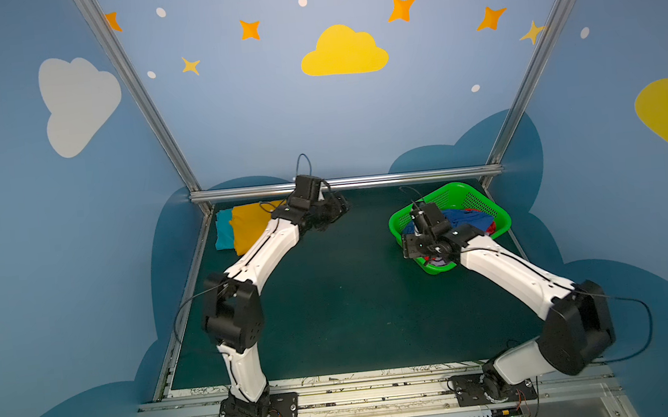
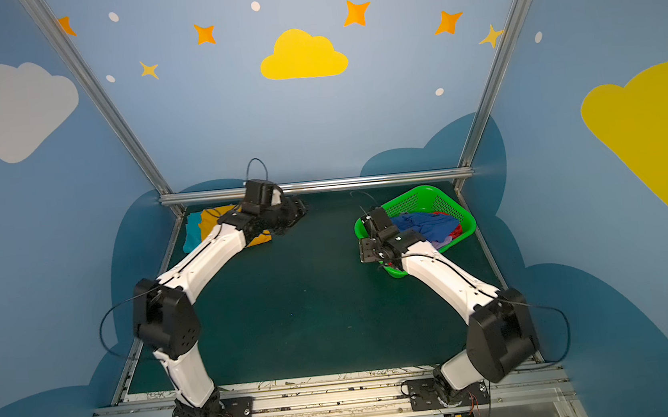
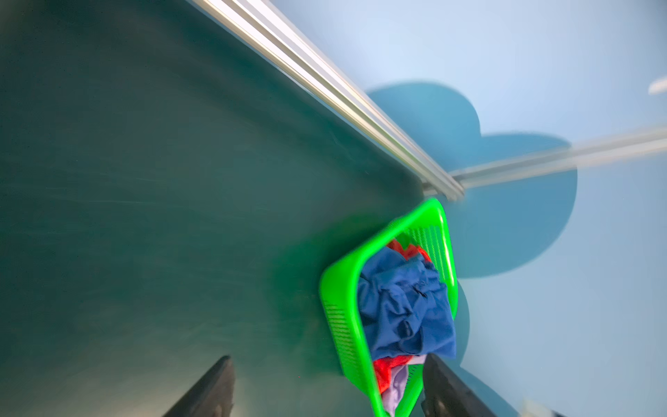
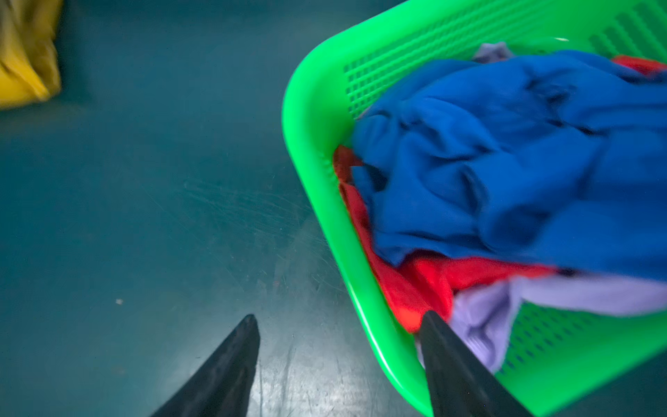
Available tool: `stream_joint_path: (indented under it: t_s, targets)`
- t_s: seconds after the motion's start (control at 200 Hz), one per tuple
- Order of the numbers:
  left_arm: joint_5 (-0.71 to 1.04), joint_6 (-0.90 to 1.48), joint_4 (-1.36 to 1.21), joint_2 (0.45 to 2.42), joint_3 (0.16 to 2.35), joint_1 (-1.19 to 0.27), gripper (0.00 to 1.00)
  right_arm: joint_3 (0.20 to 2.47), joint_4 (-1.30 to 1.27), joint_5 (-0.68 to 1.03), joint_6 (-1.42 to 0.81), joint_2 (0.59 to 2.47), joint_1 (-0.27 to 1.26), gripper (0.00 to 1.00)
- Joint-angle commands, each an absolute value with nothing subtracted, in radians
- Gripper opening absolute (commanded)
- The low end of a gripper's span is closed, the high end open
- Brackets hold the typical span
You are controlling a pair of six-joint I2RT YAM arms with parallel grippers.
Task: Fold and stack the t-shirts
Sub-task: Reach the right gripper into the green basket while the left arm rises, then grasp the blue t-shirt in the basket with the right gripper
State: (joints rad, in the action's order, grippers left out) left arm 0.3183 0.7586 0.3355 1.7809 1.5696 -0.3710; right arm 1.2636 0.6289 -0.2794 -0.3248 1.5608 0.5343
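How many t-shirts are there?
5: mustard yellow t-shirt on teal t-shirt, far left; royal blue t-shirt, red t-shirt, lilac t-shirt crumpled in the green plastic mesh basket. Others may hide underneath.

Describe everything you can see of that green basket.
The basket is bright green plastic, rectangular with rounded corners, a smooth rim and slotted mesh walls. It sits upright on the table, far right, turned at an angle. Inside lie a crumpled blue t-shirt on top, a red t-shirt and a lilac t-shirt. The right tool hangs open by its near corner.
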Motion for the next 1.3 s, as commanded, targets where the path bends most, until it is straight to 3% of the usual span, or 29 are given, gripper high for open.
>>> stream_joint_path:
  t_s: [0.0, 0.13, 0.356, 0.521, 0.801, 1.152, 1.212, 1.297]
  targets:
    - [0.268, 0.734, 0.338, 1.633, 1.395, -0.343, 0.82, 1.404, 0.892, -0.383, -0.322, 1.703, 0.537, 0.73]
    - [0.246, 0.738, 0.363, 1.449, 1.176, -0.269, 0.82, 1.459, 0.898, -0.358, -0.284, 1.828, 0.536, 0.72]
    - [0.226, 0.769, 0.423, 1.189, 0.924, -0.118, 0.83, 1.555, 0.861, -0.394, -0.208, 1.956, 0.504, 0.35]
    - [0.191, 0.741, 0.481, 1.122, 0.911, -0.070, 0.85, 1.716, 0.863, -0.394, -0.140, 2.074, 0.450, 0.19]
    - [0.165, 0.715, 0.540, 1.136, 0.947, -0.047, 0.85, 2.045, 0.933, -0.375, -0.035, 2.311, 0.374, 0.10]
    - [0.195, 0.728, 0.526, 1.207, 0.930, -0.040, 0.84, 2.354, 0.937, -0.406, 0.114, 2.489, 0.321, 0.13]
    - [0.205, 0.741, 0.513, 1.226, 0.933, -0.039, 0.84, 2.403, 0.931, -0.405, 0.122, 2.501, 0.317, 0.22]
    - [0.258, 0.731, 0.524, 1.264, 0.961, -0.038, 0.84, 2.487, 0.948, -0.343, 0.116, 2.495, 0.308, 0.49]
